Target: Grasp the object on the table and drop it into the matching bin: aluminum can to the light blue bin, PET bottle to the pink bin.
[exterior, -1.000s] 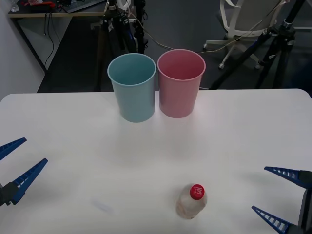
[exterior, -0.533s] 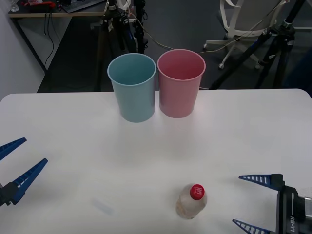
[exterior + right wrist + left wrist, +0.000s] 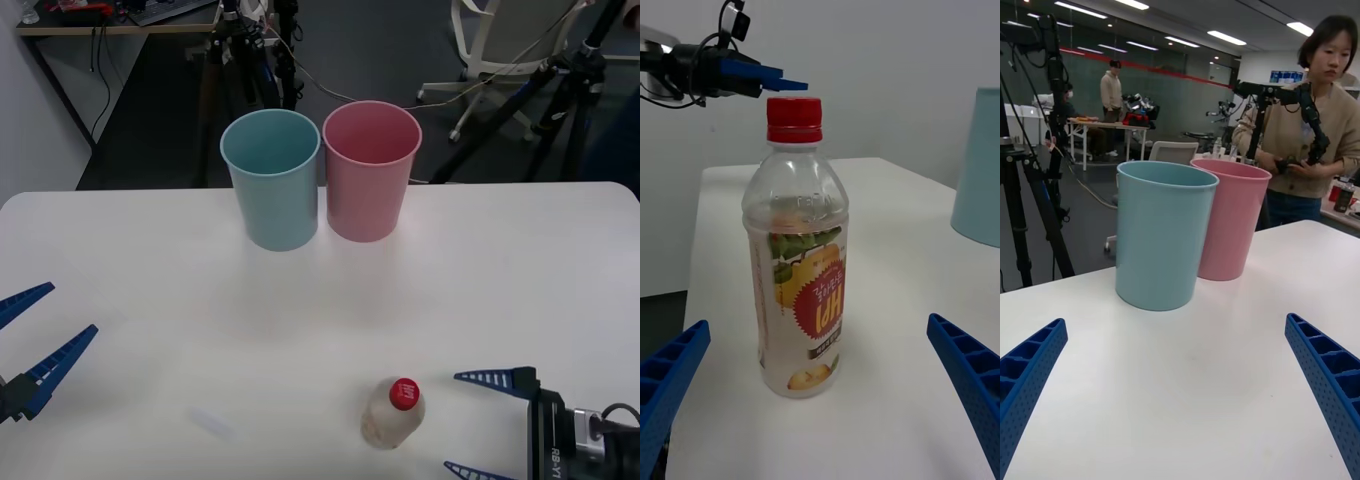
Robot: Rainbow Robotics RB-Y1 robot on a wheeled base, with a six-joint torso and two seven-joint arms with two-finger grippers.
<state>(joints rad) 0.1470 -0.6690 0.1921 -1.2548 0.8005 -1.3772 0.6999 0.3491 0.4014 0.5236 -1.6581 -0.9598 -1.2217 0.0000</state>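
Observation:
The PET bottle [image 3: 393, 412], clear with a red cap and a pale label, stands upright near the front edge of the white table [image 3: 150, 260]. My right gripper [image 3: 451, 421] is open just to its right, fingertips short of it and pointing at it. In the right wrist view the bottle [image 3: 797, 270] stands centred ahead of the spread blue fingers [image 3: 966, 364]. The pink bin [image 3: 370, 170] and the light blue bin [image 3: 272, 178] stand side by side at the table's far side. My left gripper [image 3: 72, 308] waits open at the left edge.
In the left wrist view the light blue bin [image 3: 1161, 232] is the nearer one and the pink bin [image 3: 1229, 217] stands just behind it. Tripods and an office chair [image 3: 500, 40] stand on the floor beyond the table. Open tabletop lies between the bottle and the bins.
My right gripper has moved left across the table toward the bottle, staying open. The bottle, the bins and the left arm have not moved.

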